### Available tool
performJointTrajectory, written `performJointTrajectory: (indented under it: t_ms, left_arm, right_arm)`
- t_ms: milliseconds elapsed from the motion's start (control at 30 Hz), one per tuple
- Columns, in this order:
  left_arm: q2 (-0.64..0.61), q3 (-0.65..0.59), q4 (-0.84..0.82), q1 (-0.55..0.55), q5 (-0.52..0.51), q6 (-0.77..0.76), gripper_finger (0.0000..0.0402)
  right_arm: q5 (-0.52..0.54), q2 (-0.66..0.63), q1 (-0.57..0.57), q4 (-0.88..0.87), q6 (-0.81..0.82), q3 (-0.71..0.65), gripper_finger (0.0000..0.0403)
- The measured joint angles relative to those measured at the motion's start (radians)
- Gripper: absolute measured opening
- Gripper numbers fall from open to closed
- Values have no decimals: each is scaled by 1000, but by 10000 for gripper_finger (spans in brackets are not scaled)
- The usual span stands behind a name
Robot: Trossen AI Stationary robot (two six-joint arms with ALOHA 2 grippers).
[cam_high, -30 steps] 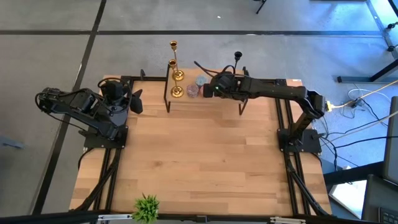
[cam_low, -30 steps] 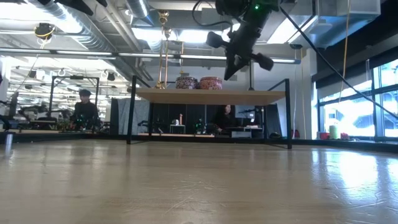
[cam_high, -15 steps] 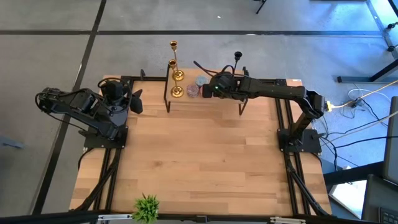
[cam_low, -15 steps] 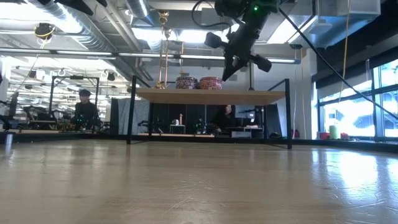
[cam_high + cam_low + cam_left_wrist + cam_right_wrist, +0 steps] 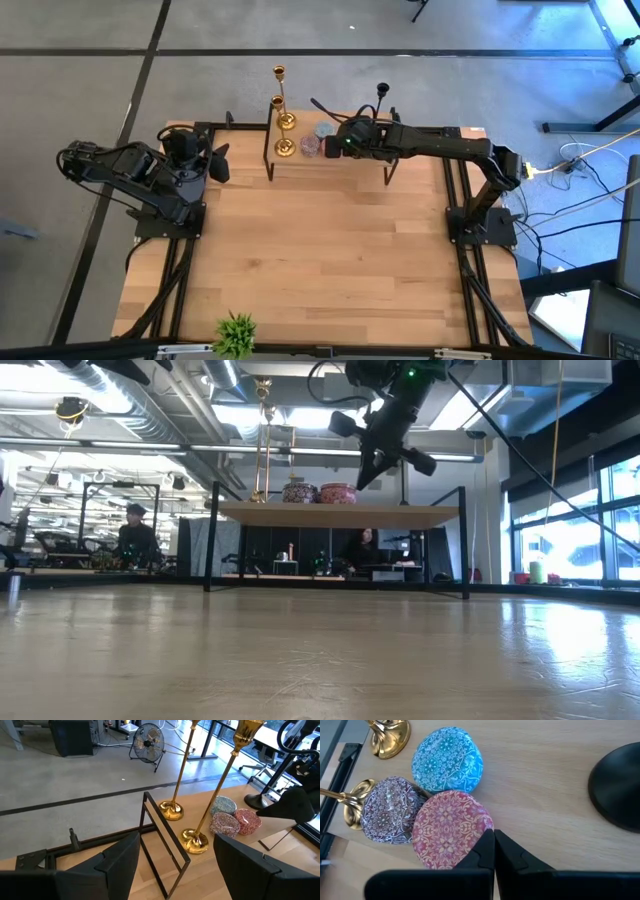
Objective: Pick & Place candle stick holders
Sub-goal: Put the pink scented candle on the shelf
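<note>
Two gold candle stick holders [image 5: 284,147] [image 5: 286,120] stand upright on their round bases [image 5: 195,841] [image 5: 171,811] at the left end of a raised wooden shelf [image 5: 340,512] at the table's far edge. A black candle stick holder [image 5: 382,95] stands to their right, its base [image 5: 619,785] on the shelf. My right gripper [image 5: 494,845] is shut and slants down just above the shelf, over the edge of a pink round box [image 5: 451,827]. My left gripper [image 5: 175,865] waits open at the table's left, facing the gold holders.
A blue round box [image 5: 448,760] and a purple one [image 5: 390,810] sit by the pink one, between the gold holders and the black one. The shelf stands on black metal legs [image 5: 212,535]. A small green plant [image 5: 236,333] is at the table's near edge.
</note>
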Motion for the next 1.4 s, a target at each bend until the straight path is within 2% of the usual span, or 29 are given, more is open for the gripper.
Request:
performJointTrajectory:
  t_ms: [567, 667, 900, 1067, 1167, 1267, 1400]
  left_arm:
    - [0, 0, 0, 0, 9, -1, 251]
    - [0, 0, 0, 0, 9, 0, 251]
    - [0, 0, 0, 0, 3, 5, 251]
    - [0, 0, 0, 0, -2, 8, 251]
    - [0, 0, 0, 0, -1, 8, 251]
    - [-1, 0, 0, 0, 15, 8, 251]
    - [-8, 0, 0, 0, 43, 14, 251]
  right_arm:
    - [-17, -1, 3, 32, -12, 0, 0]
    - [-60, -12, 12, 43, -31, 0, 0]
    - [-231, -20, 42, 36, -97, 50, 0]
    - [-270, -20, 42, 11, -145, 54, 0]
    - [-300, -16, 41, 2, -221, 54, 0]
    - [-389, -16, 61, 4, -308, 54, 0]
    - [-490, -40, 145, 7, -413, 55, 0]
